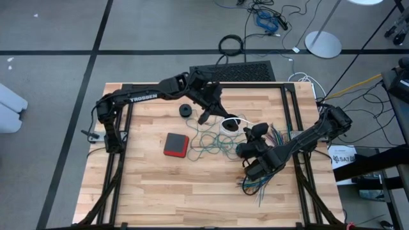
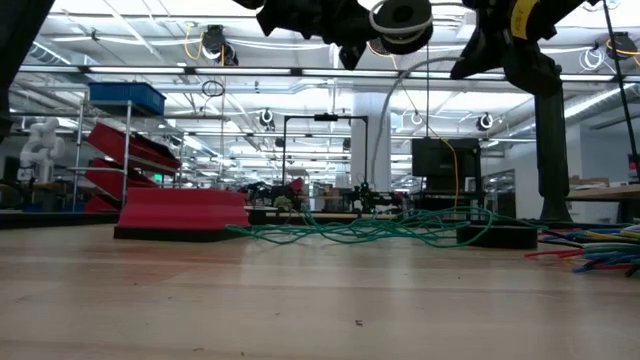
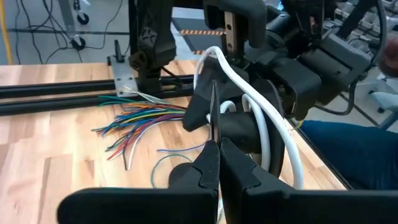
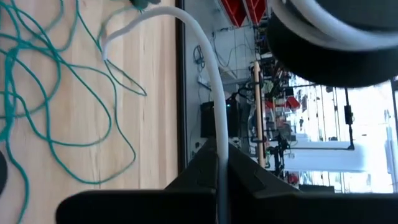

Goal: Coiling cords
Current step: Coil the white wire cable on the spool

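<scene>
The stiffish, light white cord (image 4: 214,112) was clamped in the right end effector (image 4: 222,167); the left end effector (image 3: 216,152) was apparently pinched on the black spool's rim; the limp teal cord (image 1: 208,145) lay tangled on the bench (image 1: 147,191).

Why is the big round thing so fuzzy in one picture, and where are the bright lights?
Right wrist view: the round black-and-white piece sits too close to the camera, so it blurs, while the teal-green cord on the wood looks sharper. Low view: ceiling lamps glare behind the dark arms, and the near table is soft.
</scene>
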Controlling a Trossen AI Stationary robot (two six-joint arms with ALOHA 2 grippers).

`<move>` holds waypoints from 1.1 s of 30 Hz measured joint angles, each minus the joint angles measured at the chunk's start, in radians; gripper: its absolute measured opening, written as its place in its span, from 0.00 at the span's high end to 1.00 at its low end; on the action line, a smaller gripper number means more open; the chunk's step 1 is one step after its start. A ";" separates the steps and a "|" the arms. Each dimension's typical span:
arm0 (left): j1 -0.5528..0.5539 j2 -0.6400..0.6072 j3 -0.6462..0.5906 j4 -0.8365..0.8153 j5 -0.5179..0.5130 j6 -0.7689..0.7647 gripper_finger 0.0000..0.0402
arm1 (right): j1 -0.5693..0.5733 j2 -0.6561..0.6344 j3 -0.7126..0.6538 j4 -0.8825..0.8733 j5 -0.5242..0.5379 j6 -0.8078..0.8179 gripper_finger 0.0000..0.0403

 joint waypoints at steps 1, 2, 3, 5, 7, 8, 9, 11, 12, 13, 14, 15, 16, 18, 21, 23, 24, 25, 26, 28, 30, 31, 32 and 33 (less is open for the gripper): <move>-0.005 0.000 0.000 0.003 -0.007 0.000 1.00 | -0.003 0.000 0.000 0.030 0.000 -0.029 1.00; -0.012 0.000 0.000 0.007 -0.022 0.000 1.00 | -0.006 0.000 0.000 0.069 0.000 -0.068 1.00; -0.020 0.000 0.000 0.009 -0.037 0.000 1.00 | -0.010 0.000 0.000 0.106 0.000 -0.107 1.00; -0.033 0.000 0.000 0.016 -0.049 -0.002 1.00 | -0.021 0.000 0.000 0.171 0.000 -0.180 1.00; -0.041 0.000 0.000 0.036 -0.050 -0.028 1.00 | -0.035 0.000 0.000 0.211 0.001 -0.233 1.00; -0.045 0.000 0.000 0.043 -0.050 -0.039 1.00 | -0.041 0.000 0.000 0.219 0.001 -0.249 1.00; -0.047 0.000 0.000 0.045 -0.050 -0.050 1.00 | -0.045 0.000 0.000 0.225 0.001 -0.261 1.00; -0.047 0.000 0.000 0.046 -0.054 -0.069 1.00 | -0.048 0.000 0.000 0.250 0.003 -0.288 1.00; -0.047 0.000 0.000 0.047 -0.059 -0.075 1.00 | -0.047 0.000 0.000 0.265 0.006 -0.303 1.00; -0.045 0.000 0.000 0.048 -0.064 -0.078 1.00 | -0.046 0.000 0.000 0.284 0.013 -0.320 1.00; -0.044 0.000 0.000 0.049 -0.081 -0.078 1.00 | -0.043 0.000 0.000 0.303 0.027 -0.338 1.00; -0.044 0.000 0.000 0.050 -0.105 -0.080 1.00 | -0.038 0.000 0.000 0.320 0.035 -0.360 1.00; -0.044 0.000 0.000 0.050 -0.126 -0.080 1.00 | -0.035 0.000 0.000 0.336 0.045 -0.379 1.00; -0.044 0.001 0.000 0.049 -0.148 -0.080 1.00 | -0.030 0.000 0.000 0.358 0.050 -0.409 1.00; -0.044 0.001 0.000 0.050 -0.173 -0.093 1.00 | -0.031 0.000 0.000 0.389 0.050 -0.457 1.00; -0.044 0.001 0.000 0.049 -0.193 -0.104 1.00 | -0.031 0.000 0.000 0.425 0.049 -0.502 1.00; -0.043 0.001 0.000 0.049 -0.193 -0.104 1.00 | -0.031 0.000 0.000 0.441 0.049 -0.526 1.00; -0.043 0.001 0.000 0.049 -0.195 -0.105 1.00 | -0.032 0.000 0.000 0.453 0.049 -0.546 1.00; -0.043 0.001 0.000 0.049 -0.199 -0.105 1.00 | -0.034 0.000 0.000 0.460 0.047 -0.564 1.00; -0.046 0.001 0.000 0.048 -0.221 -0.105 1.00 | -0.043 0.000 0.010 0.459 0.021 -0.579 1.00; -0.052 0.001 0.000 0.044 -0.239 -0.105 1.00 | -0.053 0.000 0.024 0.461 -0.019 -0.581 1.00; -0.054 0.001 0.000 0.044 -0.242 -0.106 1.00 | -0.055 0.000 0.029 0.462 -0.027 -0.586 1.00; -0.057 0.001 0.000 0.042 -0.250 -0.106 1.00 | -0.058 0.000 0.033 0.464 -0.029 -0.596 1.00; -0.059 0.001 0.000 0.039 -0.262 -0.106 1.00 | -0.059 0.000 0.039 0.465 -0.033 -0.607 1.00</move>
